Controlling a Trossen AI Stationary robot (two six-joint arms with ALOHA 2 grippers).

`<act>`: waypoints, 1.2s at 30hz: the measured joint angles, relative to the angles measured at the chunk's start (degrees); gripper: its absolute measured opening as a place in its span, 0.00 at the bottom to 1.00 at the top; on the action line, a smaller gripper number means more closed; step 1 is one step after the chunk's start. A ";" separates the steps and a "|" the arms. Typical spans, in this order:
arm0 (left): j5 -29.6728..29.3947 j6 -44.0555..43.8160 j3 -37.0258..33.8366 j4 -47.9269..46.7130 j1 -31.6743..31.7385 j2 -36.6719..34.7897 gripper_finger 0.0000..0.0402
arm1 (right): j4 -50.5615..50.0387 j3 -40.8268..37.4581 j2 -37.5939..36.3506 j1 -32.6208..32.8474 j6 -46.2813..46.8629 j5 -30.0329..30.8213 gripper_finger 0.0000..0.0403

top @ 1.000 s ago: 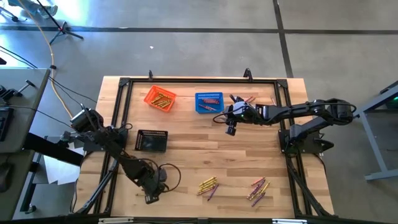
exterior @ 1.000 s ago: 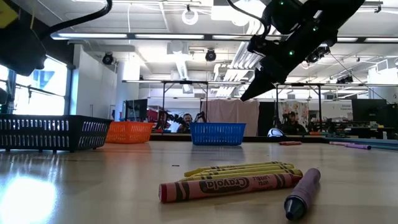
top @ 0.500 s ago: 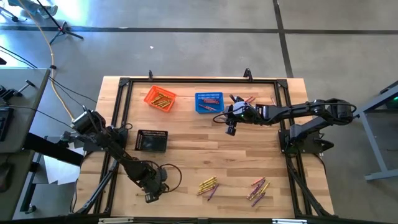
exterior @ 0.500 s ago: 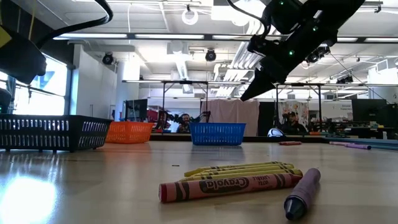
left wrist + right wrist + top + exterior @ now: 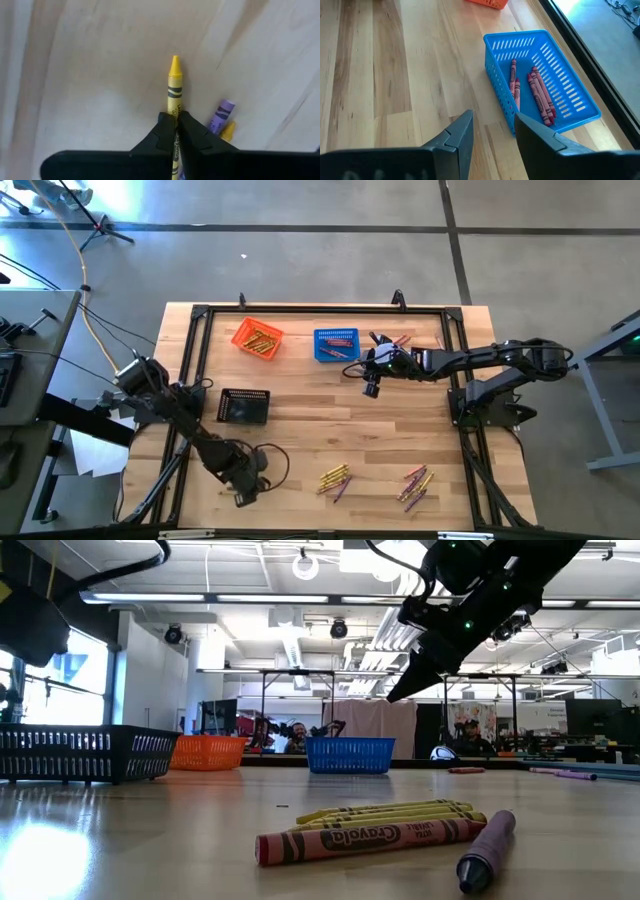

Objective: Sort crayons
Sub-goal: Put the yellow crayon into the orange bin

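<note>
The left gripper [image 5: 176,131] is clamped on a yellow crayon [image 5: 173,92] near the table's seven o'clock, likely bound for the orange basket [image 5: 257,338] at eleven. The right gripper [image 5: 492,131] hangs with fingers apart beside the blue basket [image 5: 575,98] of red ones.

left tool [image 5: 176,131] is clamped shut low over the table; right tool [image 5: 492,131] hangs open, arm outstretched.
</note>
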 joint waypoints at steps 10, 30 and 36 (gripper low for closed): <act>-25.38 9.80 7.68 -4.91 0.88 -5.51 0.00 | 0.02 0.00 0.00 0.00 -0.17 0.02 0.32; -70.49 21.69 8.89 -16.09 30.26 -18.72 0.00 | 3.42 0.02 -0.04 0.00 -1.51 0.01 0.32; -57.10 31.43 7.64 -16.85 46.51 -19.72 0.00 | 3.80 0.02 -0.04 0.00 -4.15 0.02 0.32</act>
